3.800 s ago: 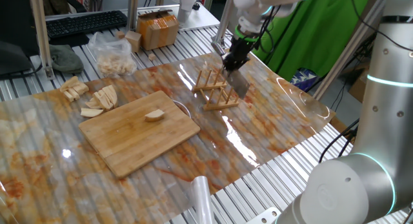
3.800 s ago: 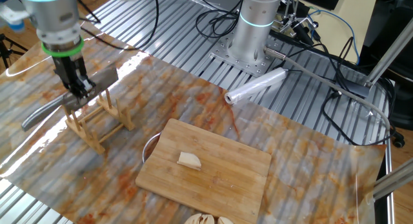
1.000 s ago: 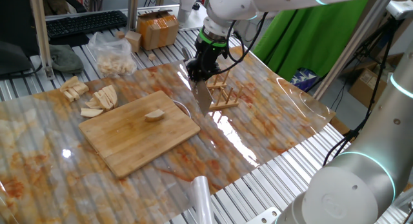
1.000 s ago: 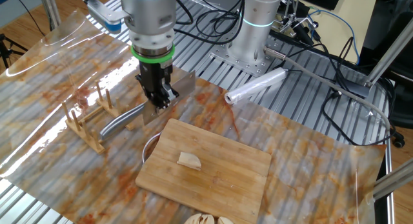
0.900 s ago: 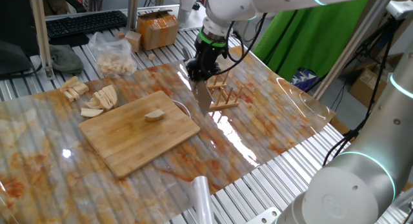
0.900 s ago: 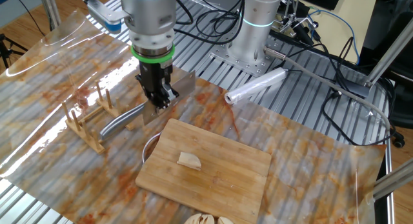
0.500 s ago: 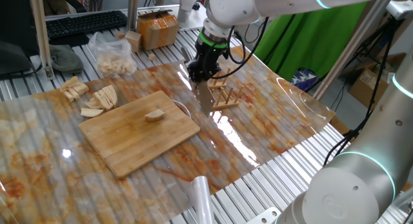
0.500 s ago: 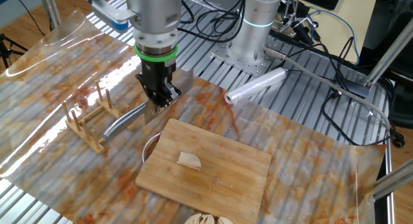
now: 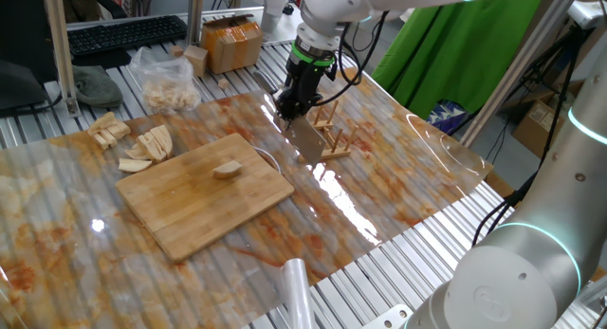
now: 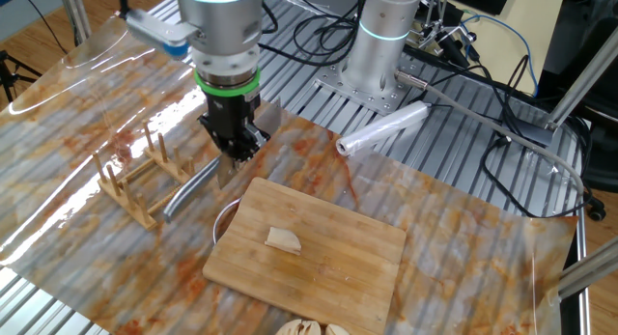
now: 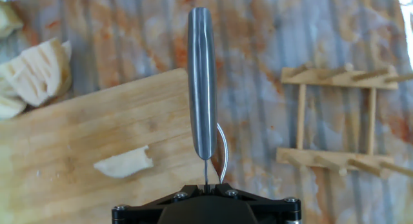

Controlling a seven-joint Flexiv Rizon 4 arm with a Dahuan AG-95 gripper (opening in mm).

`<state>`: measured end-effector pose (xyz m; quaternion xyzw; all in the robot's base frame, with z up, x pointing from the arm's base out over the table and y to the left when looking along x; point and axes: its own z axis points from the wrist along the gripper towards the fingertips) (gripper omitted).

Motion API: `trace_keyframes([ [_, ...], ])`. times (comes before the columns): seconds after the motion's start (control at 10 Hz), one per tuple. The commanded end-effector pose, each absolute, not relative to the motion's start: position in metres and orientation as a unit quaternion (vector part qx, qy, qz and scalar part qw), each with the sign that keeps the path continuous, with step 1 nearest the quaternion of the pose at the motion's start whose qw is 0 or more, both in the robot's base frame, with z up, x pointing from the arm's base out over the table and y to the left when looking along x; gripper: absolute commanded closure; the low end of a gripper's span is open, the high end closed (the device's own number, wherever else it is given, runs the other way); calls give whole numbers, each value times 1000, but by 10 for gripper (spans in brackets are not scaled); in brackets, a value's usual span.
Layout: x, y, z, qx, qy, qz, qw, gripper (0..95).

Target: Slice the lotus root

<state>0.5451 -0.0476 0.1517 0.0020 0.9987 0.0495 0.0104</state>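
My gripper (image 9: 289,103) is shut on a knife by its blade (image 9: 308,139) and hovers just beyond the far right corner of the wooden cutting board (image 9: 204,191). In the other fixed view the gripper (image 10: 235,147) holds the knife with its grey handle (image 10: 188,190) slanting down to the left. A small pale lotus root piece (image 9: 226,170) lies on the board, apart from the knife. In the hand view the handle (image 11: 202,82) points straight away from the gripper (image 11: 206,185), over the board's edge, with the lotus root piece (image 11: 124,163) to its left.
A wooden rack (image 9: 327,130) stands just right of the gripper. Cut lotus slices (image 9: 142,144) lie left of the board, a bag of pieces (image 9: 166,78) and a cardboard box (image 9: 232,43) behind. A plastic roll (image 10: 381,129) lies near the arm's base.
The gripper carried the knife from the rack over to the board's corner. In the last second it shifted slightly and the handle swung down closer to the board.
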Motion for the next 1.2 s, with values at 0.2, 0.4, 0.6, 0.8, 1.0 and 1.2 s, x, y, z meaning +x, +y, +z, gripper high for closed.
trace_keyframes([
  [0.2,547,-32,151,21,998,55,11,950],
  [0.4,546,-2,147,32,998,55,16,950],
  [0.6,545,22,143,31,998,56,26,950],
  [0.8,544,37,134,28,997,56,32,950],
  [1.0,544,49,127,26,998,55,35,950],
  [1.2,546,53,123,9,998,54,36,950],
])
